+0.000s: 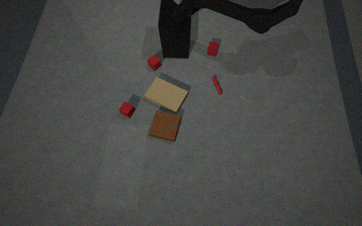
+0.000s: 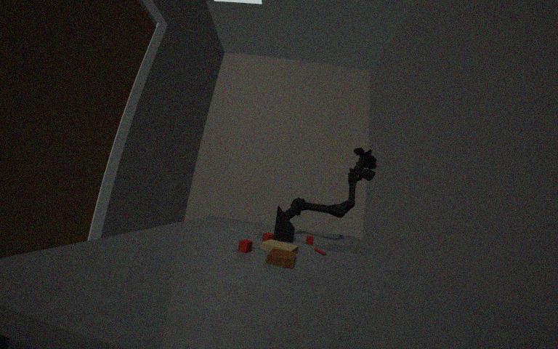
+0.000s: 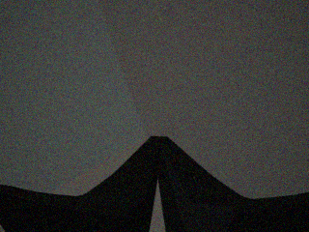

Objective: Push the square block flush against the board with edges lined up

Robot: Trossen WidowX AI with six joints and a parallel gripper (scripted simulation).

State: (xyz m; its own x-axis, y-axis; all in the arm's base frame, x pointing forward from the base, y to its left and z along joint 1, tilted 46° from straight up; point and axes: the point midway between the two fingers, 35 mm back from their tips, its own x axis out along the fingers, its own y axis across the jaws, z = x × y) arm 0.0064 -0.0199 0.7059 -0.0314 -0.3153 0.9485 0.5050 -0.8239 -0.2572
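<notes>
Fingers pressed together on nothing, the gripper hangs high at two o'clock from the base, well apart from the block, which sits at six o'clock of the skewed board, nearly touching one corner, open floor around.

Block seemingly touching board

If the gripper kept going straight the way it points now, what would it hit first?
Probably nothing close: the shut gripper is raised high, away from the block and board, and the wrist view shows only plain grey wall ahead, at unclear depth.
</notes>
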